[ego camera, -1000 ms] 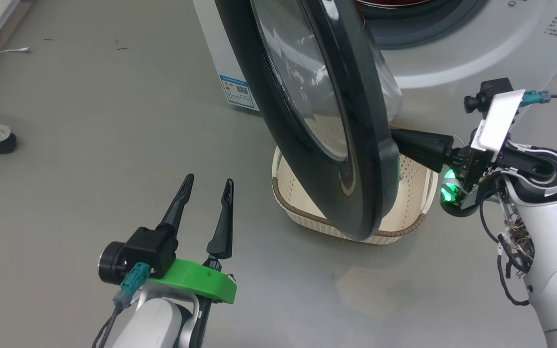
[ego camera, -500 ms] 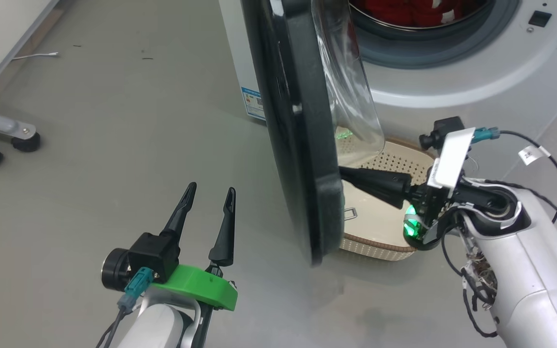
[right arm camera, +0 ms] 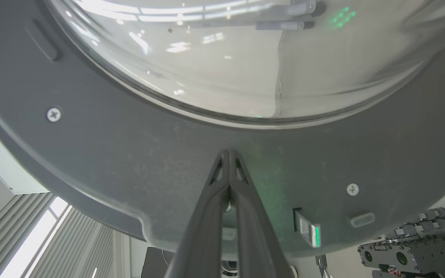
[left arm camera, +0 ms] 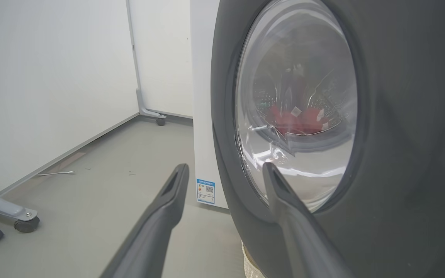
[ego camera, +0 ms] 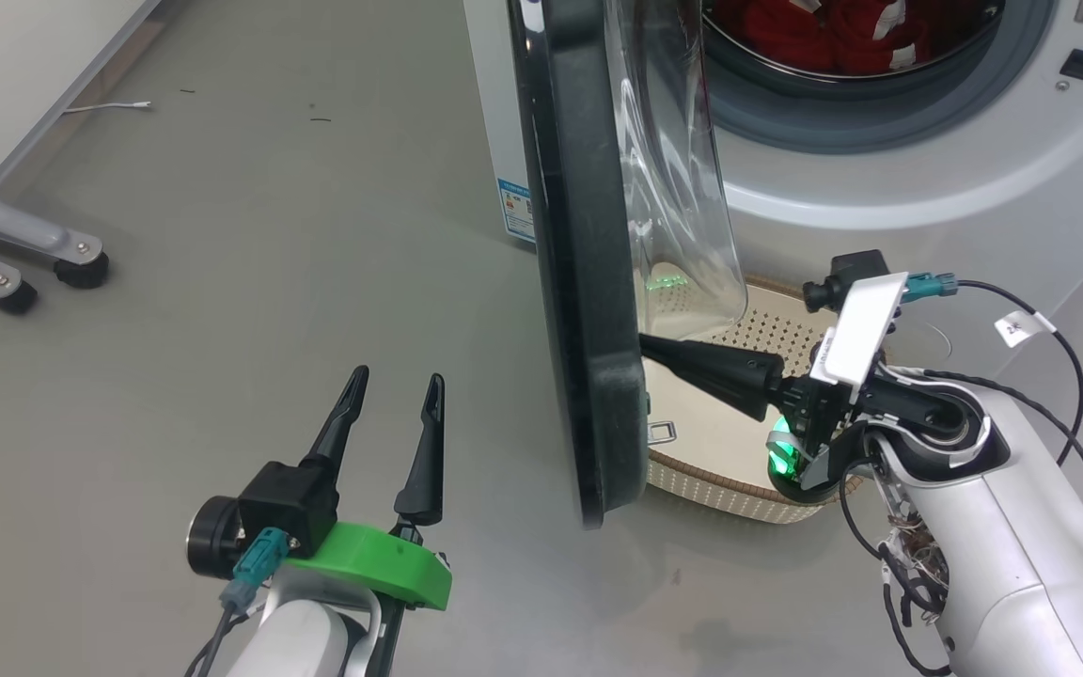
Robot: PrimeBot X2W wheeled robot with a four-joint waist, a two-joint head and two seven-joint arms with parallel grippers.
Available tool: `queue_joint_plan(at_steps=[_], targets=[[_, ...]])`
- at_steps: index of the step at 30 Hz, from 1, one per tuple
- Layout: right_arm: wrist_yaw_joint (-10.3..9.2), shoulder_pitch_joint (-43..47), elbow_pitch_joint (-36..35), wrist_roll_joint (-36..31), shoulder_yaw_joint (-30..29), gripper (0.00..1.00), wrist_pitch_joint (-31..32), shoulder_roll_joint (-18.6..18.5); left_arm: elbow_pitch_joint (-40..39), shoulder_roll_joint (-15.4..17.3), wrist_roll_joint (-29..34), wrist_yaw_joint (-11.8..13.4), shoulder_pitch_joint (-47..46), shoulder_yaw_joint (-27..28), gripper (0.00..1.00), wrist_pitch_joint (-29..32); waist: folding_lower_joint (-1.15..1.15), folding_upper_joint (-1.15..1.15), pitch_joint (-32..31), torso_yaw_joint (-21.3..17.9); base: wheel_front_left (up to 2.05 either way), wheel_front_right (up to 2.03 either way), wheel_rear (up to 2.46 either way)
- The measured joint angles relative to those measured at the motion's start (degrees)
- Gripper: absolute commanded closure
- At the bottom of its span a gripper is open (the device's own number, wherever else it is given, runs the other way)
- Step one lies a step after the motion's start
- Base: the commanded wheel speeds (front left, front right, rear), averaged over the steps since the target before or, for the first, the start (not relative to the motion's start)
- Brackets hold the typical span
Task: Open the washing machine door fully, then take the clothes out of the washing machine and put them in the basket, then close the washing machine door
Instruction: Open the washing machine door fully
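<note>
The washing machine door point(ego camera: 588, 282) stands swung out, edge-on to the head view, its glass bowl point(ego camera: 678, 188) facing the drum. My right gripper point(ego camera: 647, 346) is shut, its tips pressed against the door's inner rim point(right arm camera: 228, 154). Red clothes point(ego camera: 833, 33) lie in the drum of the white washing machine point(ego camera: 927, 188); they also show through the glass as red clothes point(left arm camera: 296, 117). The cream basket point(ego camera: 739, 494) sits on the floor under the door and my right arm. My left gripper point(ego camera: 393, 390) hangs open and empty left of the door, with its fingers point(left arm camera: 168, 200) near the outer rim.
Grey caster legs point(ego camera: 24, 254) stand on the floor at far left, with a white wall point(left arm camera: 52, 77) behind. A blue sticker point(ego camera: 515, 209) marks the machine's side. A white cable scrap point(ego camera: 109, 106) lies by the wall.
The door has swung further open, from slanted across the basket to edge-on, with my shut right gripper against its inner rim. The head camera has shifted, bringing the drum and clothes into view.
</note>
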Motion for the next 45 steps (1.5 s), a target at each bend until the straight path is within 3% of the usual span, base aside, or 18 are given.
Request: queue_joint_plan(at_steps=[17,18,19,20,21,22,23,32,45], targets=[[2.04,6.42,-3.94,2.03,-10.85,1.00,-9.88,-0.48,-0.26,0.04,0.73,0.00,0.94,3.55,0.00,0.00,0.00,0.00,-0.01,-3.48,0.00,0.00,0.00],[2.18,6.95,-4.26,1.78,-11.52,0.89,-10.72,-0.71,-0.25,0.04,0.87,0.00,0.94,3.67,0.00,0.00,0.00,0.00,-0.01,-3.80,0.00,0.00,0.00],[2.47,7.40,-4.48,1.27,-12.09,0.63,-11.67,-1.04,-0.25,0.04,0.89,0.00,0.94,3.76,0.00,0.00,0.00,0.00,-0.02,-4.12,0.00,0.00,0.00],[2.47,7.89,-4.78,0.65,-12.54,0.50,-12.41,-1.62,-0.25,0.04,0.90,0.00,0.94,3.78,0.00,0.00,0.00,0.00,-0.03,-4.44,0.00,0.00,0.00],[2.48,8.36,-4.99,-0.20,-13.06,0.50,-13.29,-2.13,-0.24,0.04,0.91,0.00,0.94,3.81,0.00,0.00,0.00,0.00,-0.06,-4.76,0.00,0.00,0.00],[2.52,8.88,-5.20,-1.22,-13.69,0.06,-14.45,-2.61,-0.23,0.04,0.91,0.00,0.94,3.80,0.00,0.00,0.00,0.00,-0.09,-5.07,0.00,0.00,0.00],[2.54,9.50,-5.35,-1.93,-14.33,0.00,-15.43,-3.04,-0.12,0.04,0.91,0.00,0.93,3.71,0.00,0.00,0.00,0.00,-0.14,-5.35,0.00,0.00,0.00],[3.01,15.49,-7.66,-12.47,-16.70,0.00,-25.42,-5.71,0.69,0.04,0.98,0.00,0.94,3.86,0.00,0.00,0.00,0.00,-1.27,-7.07,0.00,0.00,0.00],[3.02,22.51,-12.60,-40.16,-16.06,0.00,-46.28,-12.68,2.50,0.04,2.55,0.00,1.11,4.91,0.00,0.00,0.00,0.00,-2.93,-8.71,0.00,0.00,0.00]])
